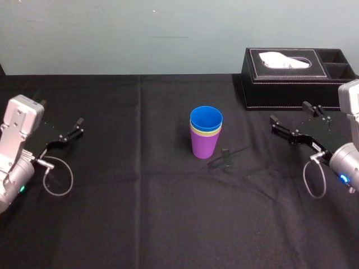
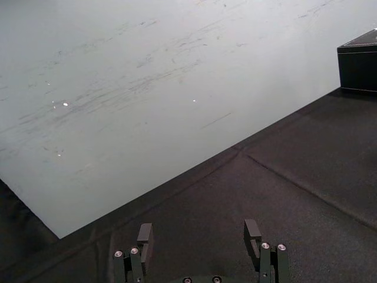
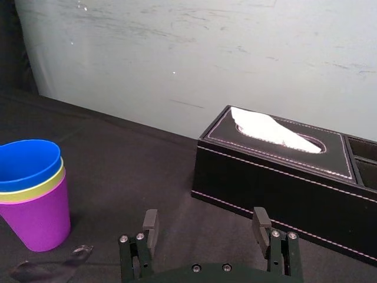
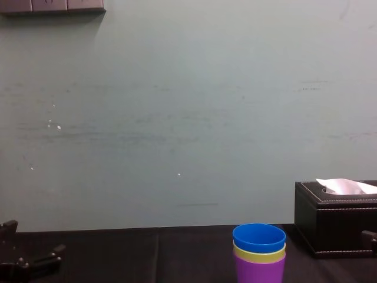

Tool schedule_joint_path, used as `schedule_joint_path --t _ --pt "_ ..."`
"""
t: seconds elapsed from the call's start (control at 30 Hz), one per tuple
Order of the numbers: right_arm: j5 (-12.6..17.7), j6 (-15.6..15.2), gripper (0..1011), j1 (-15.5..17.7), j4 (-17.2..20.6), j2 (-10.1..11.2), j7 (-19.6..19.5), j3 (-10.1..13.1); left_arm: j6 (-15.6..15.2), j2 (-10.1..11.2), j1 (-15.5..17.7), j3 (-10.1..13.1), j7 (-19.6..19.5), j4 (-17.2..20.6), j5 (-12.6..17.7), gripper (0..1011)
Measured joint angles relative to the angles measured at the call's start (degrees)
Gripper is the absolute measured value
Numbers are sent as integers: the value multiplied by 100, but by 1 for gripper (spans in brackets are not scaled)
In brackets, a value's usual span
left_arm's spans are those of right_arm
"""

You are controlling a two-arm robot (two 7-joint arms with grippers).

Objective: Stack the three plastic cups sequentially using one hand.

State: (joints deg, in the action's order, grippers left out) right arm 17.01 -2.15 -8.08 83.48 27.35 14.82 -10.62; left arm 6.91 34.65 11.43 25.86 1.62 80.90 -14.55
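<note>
The three plastic cups (image 1: 205,133) stand nested upright in the middle of the black table: purple at the bottom, yellow-green inside it, blue on top. The stack also appears as cups (image 3: 32,194) and cups (image 4: 259,252). My right gripper (image 1: 289,120) hovers open to the right of the stack, well apart from it, nothing between its fingers (image 3: 149,226). My left gripper (image 1: 73,130) hovers open at the far left of the table, also empty, with its fingers (image 2: 144,239) over bare cloth.
A black tissue box (image 1: 294,75) with a white tissue stands at the back right, just behind my right gripper. The table is covered in black cloth (image 1: 140,213). A pale wall (image 4: 177,118) rises behind the table's far edge.
</note>
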Motion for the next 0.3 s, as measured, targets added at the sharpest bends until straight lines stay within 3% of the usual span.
schedule_joint_path --t 0.3 --pt "5 -4 1004 -5 8 4 1 -8 0 0 0 0 0 0 0 1012"
